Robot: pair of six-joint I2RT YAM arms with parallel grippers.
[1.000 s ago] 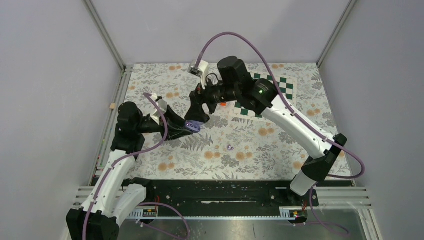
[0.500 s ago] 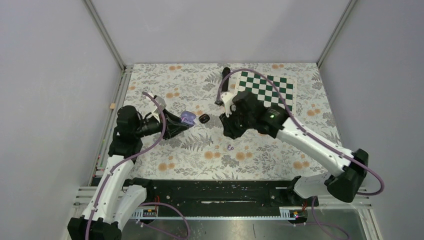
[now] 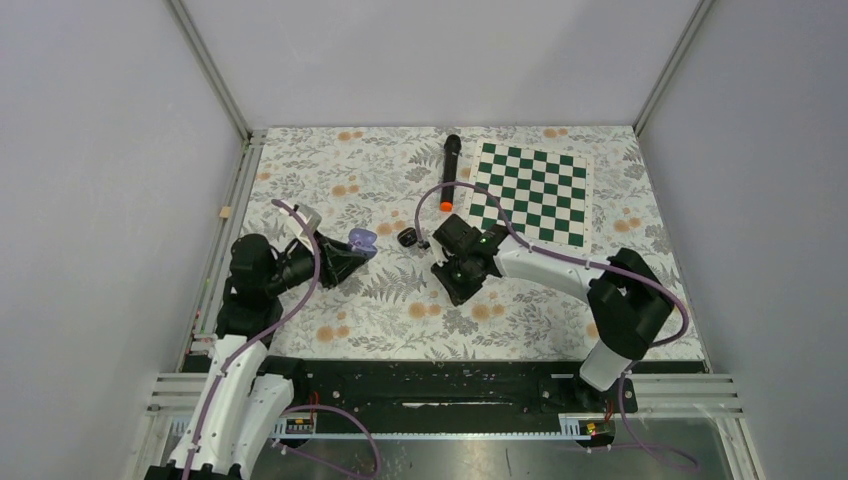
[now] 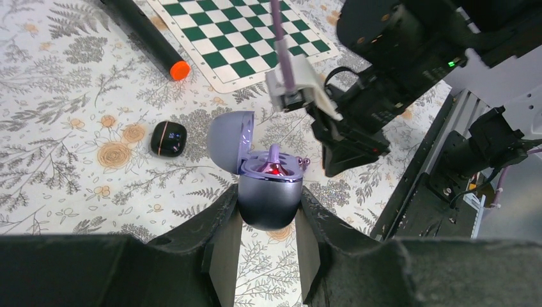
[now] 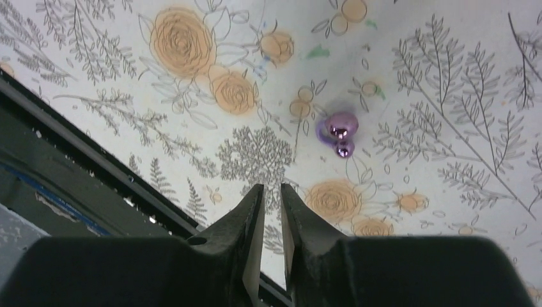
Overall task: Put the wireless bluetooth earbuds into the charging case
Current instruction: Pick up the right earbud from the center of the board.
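A loose lilac earbud (image 5: 337, 132) lies on the floral mat (image 5: 447, 96), just past the tips of the right gripper (image 5: 271, 189). In the wrist view it sits to the right of the fingers' line, apart from them and not between them. Those fingers are drawn nearly together with only a thin slit left, and they hold nothing. From overhead this earbud cannot be made out; the right wrist hangs low over the mat near the middle of the table, where it would be. Further left, the lilac charging case (image 4: 268, 192) is clamped by its lower body between the closed-in fingers of the left gripper (image 4: 268, 214) and held above the mat. Its lid (image 4: 229, 137) stands swung open on the far side. A second earbud (image 4: 273, 160) sits in the case's well, its stem pointing up beside a small red glow. Whether the other well is filled cannot be told. On the mat between the two grippers, slightly farther back, rests a small black case (image 3: 407, 237), shut. Beyond it a black microphone (image 3: 450, 170) lies lengthwise with its orange end (image 3: 446, 206) toward the near side. To the microphone's right, a green-and-white chessboard (image 3: 535, 190) covers the far right part of the mat.
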